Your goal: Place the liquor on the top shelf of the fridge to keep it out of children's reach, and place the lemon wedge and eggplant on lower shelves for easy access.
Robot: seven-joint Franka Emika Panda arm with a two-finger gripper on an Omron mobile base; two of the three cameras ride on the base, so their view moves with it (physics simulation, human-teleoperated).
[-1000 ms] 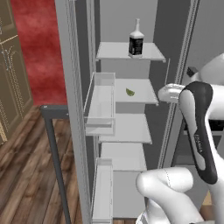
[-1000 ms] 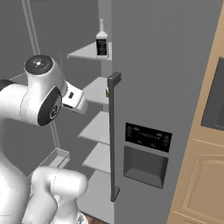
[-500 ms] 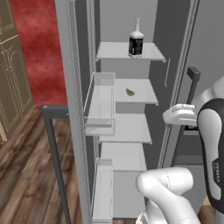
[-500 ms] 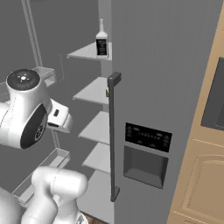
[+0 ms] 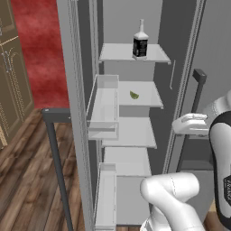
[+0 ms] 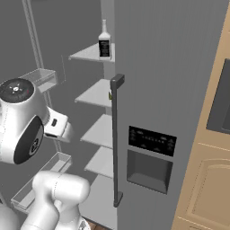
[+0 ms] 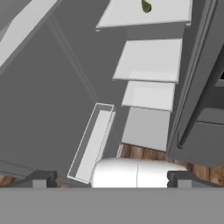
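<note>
Dark-tipped and spread wide with nothing between its fingers, my end effector looks down the open fridge, where the liquor stands upright on the top shelf and the lemon wedge lies one shelf below.

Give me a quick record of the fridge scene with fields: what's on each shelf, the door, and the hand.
fridge: left door open, right door shut
top shelf: bottle of liquor standing upright
second shelf: lemon wedge
lower shelves: nothing seen on them
eggplant: not seen on any visible shelf
hand: open, holding nothing, outside the fridge, camera looking down at the lower shelves
</note>
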